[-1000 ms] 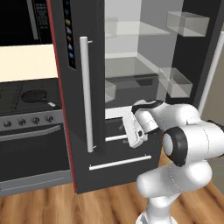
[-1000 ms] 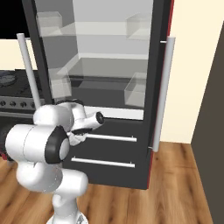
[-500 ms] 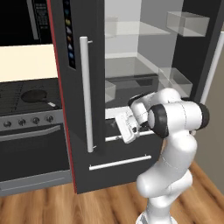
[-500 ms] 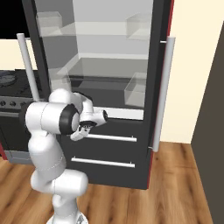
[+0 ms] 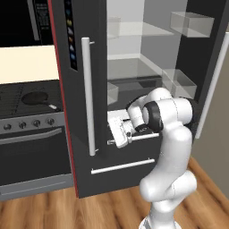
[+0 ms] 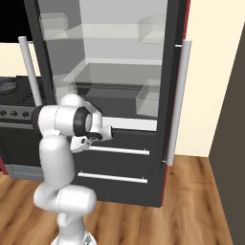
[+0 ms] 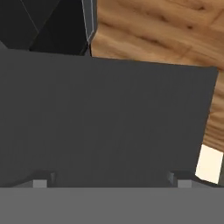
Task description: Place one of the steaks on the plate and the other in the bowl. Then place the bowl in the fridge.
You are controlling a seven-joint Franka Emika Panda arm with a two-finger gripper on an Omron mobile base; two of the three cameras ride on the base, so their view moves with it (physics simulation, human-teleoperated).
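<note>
A: Where is the arm working right now?

B: In front of the fridge (image 5: 80,112), whose doors stand open, with glass shelves and clear bins inside. The pincer (image 5: 120,134) is low, just at the upper drawer handle (image 6: 122,150), and the hand's own camera looks onto a flat dark grey panel with wood floor (image 7: 175,35) beyond it.

A: Is the pincer holding anything?

B: No, it is released, jaws spread wide, nothing between them.

A: And the steaks, the plate, the bowl?

B: I can't place them from here. A stove (image 5: 31,129) with a dark frying pan (image 5: 36,97) stands to the fridge's left, but no meat or dishes are there to be made out.

A: How would you expect them to handle?

B: My guess: raw steak is soft, floppy and slick, so pinch it across the middle of the slab, firmly but not crushing. The bowl is stiff and probably light; take it by the rim, one finger inside and one outside, and keep it level so the steak doesn't slide. It may chip if knocked against a glass shelf.
</note>
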